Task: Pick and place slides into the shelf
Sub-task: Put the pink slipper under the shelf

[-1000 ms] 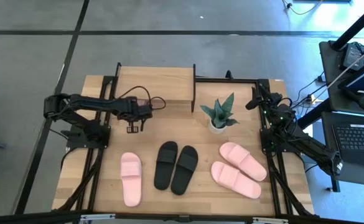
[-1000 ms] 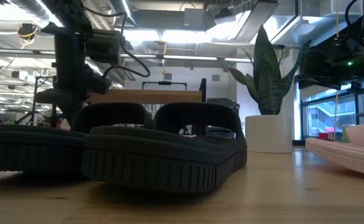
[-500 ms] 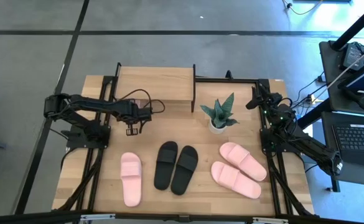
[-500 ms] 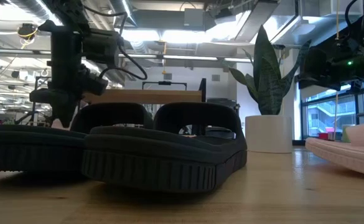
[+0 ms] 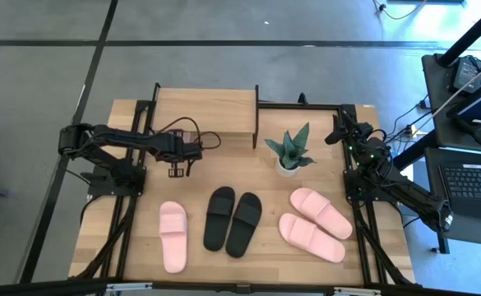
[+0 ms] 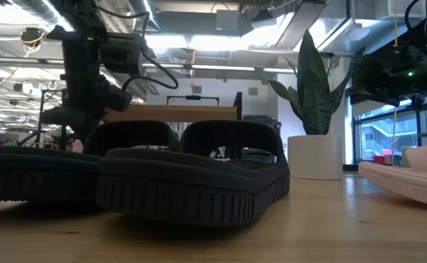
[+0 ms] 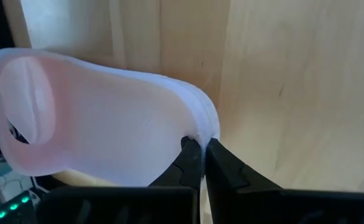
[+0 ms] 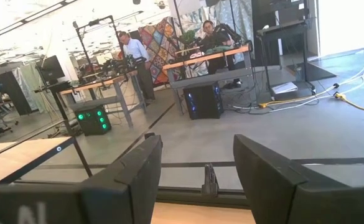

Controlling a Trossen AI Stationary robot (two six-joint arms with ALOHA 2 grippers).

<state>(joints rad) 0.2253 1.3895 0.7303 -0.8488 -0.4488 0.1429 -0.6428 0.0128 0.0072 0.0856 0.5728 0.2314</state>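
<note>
My left gripper (image 5: 176, 168) stands over the table in front of the shelf (image 5: 205, 111), pointing down and shut, empty. A light pink slide (image 5: 173, 236), two black slides (image 5: 219, 218) (image 5: 243, 224) and two more pink slides (image 5: 321, 212) (image 5: 310, 237) lie sole-down on the table. The black pair (image 6: 184, 175) fills the low view. My right gripper (image 8: 197, 140) is open, up by the table's far right corner (image 5: 340, 131), away from every slide. My left gripper has nothing between its two fingers (image 7: 188, 158). The fingers come from above, pointing down.
A potted plant (image 5: 288, 152) in a white pot stands right of the shelf, behind the black slides. Bare tabletop (image 5: 182, 193) lies between the shelf and the row of slides. Black frame rails (image 5: 306, 107) run along the table's far and side edges.
In the low view my left arm has swayed slightly sideways and come back, staying shut. The slides on the table have not moved.
</note>
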